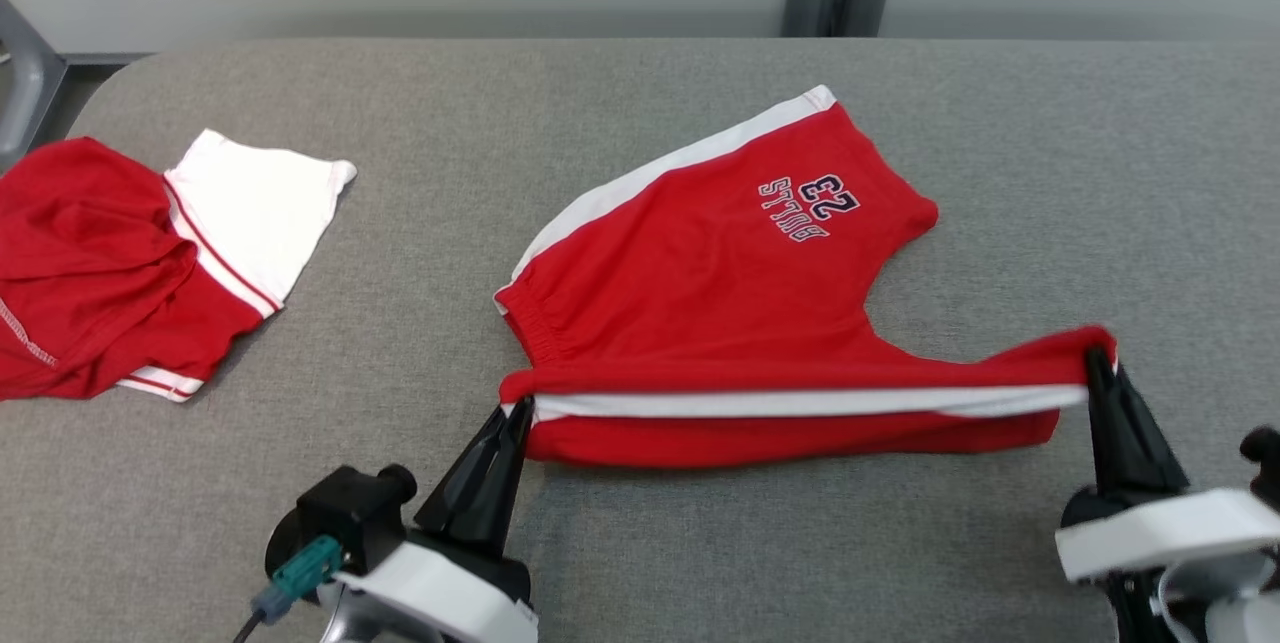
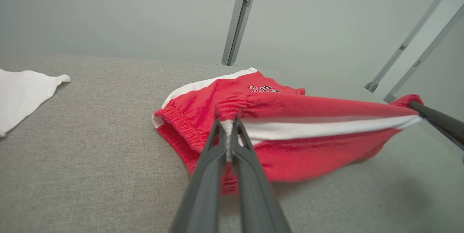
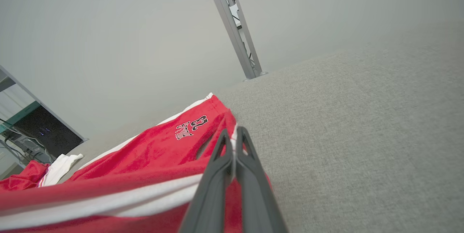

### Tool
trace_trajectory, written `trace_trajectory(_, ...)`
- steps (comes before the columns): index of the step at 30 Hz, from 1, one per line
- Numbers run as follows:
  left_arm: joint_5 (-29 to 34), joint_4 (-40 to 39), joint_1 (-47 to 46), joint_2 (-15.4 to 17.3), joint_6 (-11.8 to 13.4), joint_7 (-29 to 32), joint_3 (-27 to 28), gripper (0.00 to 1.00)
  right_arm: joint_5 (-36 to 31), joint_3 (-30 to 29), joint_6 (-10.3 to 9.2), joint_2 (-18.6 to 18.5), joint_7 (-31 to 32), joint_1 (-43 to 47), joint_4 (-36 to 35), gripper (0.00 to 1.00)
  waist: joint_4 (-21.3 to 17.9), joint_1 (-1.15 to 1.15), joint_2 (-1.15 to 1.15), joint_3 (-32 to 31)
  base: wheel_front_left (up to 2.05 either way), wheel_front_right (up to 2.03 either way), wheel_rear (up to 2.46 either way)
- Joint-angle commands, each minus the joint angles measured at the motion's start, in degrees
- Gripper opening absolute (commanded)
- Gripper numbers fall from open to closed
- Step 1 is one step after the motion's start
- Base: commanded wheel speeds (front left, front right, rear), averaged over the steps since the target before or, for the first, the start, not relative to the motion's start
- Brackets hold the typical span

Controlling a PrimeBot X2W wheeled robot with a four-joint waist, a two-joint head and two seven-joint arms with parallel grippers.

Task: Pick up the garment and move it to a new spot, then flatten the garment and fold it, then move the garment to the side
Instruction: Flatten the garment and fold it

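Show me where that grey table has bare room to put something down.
Bare: the table strip between the red shorts and the red-and-white pile, and the far right corner. Crowded: the near edge, where left gripper and right gripper pinch the shorts.

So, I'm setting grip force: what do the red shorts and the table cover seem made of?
Red shorts: soft matte knit, likely cotton jersey or fleece; it drapes, gathers at the waistband and looks faintly fuzzy up close. Table cover: grey matte woven or felt-like fabric, with a fine heathered grain.
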Motion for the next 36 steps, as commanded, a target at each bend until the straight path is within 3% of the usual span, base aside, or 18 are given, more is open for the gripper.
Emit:
trace_trajectory(1, -0.33, 0.94, -3.3, -0.04, -0.81, 0.09, 0.02, 0.0, -1.5, -0.71, -0.01, -0.61, 1.4, -4.45, -0.12, 0.0, 2.17, 0.0, 0.0, 2.68, 0.0, 0.0, 0.0)
trace_trajectory(10, -1.0, 5.54, -14.56, -1.54, -3.0, -1.71, -0.35, 0.0, -3.92, 0.41, 0.0, -3.82, 4.83, -23.56, 7.44, 0.0, 6.12, 0.0, 0.0, 10.6, 0.0, 0.0, 0.0)
trace_trajectory(21, -2.91, 14.57, -27.09, -3.61, -4.8, -5.5, -3.35, 0.0, -4.04, 5.23, 0.0, -9.11, 4.3, -47.54, 27.07, 0.0, 11.36, 0.0, 0.0, 17.3, 0.0, 0.0, 0.0)
trace_trajectory(32, -6.34, 24.26, -34.79, -4.32, -5.84, -8.66, -7.76, 0.0, -3.9, 10.33, 0.0, -10.88, 1.74, -59.65, 44.22, 0.0, 13.98, 0.0, 0.0, 19.94, 0.0, 0.0, 0.0)
trace_trajectory(34, -7.02, 25.49, -35.54, -4.34, -5.92, -9.04, -9.0, 0.48, -3.56, 11.14, 0.0, -10.65, 0.88, -60.45, 46.3, 0.0, 13.83, 0.0, 0.0, 19.94, 0.0, 0.0, 0.0)
trace_trajectory(35, -7.18, 25.89, -35.78, -4.38, -5.95, -9.32, -9.48, 0.97, -3.32, 11.56, 0.0, -10.6, 0.51, -60.64, 47.26, 0.24, 13.68, 0.0, 0.0, 19.86, 0.0, 0.0, 0.0)
trace_trajectory(36, -7.4, 26.32, -35.96, -4.38, -6.0, -9.62, -9.8, 1.0, -3.05, 12.15, 0.0, -10.32, 0.02, -60.66, 47.96, 0.62, 13.51, 0.0, 0.0, 19.7, 0.0, 0.0, 0.0)
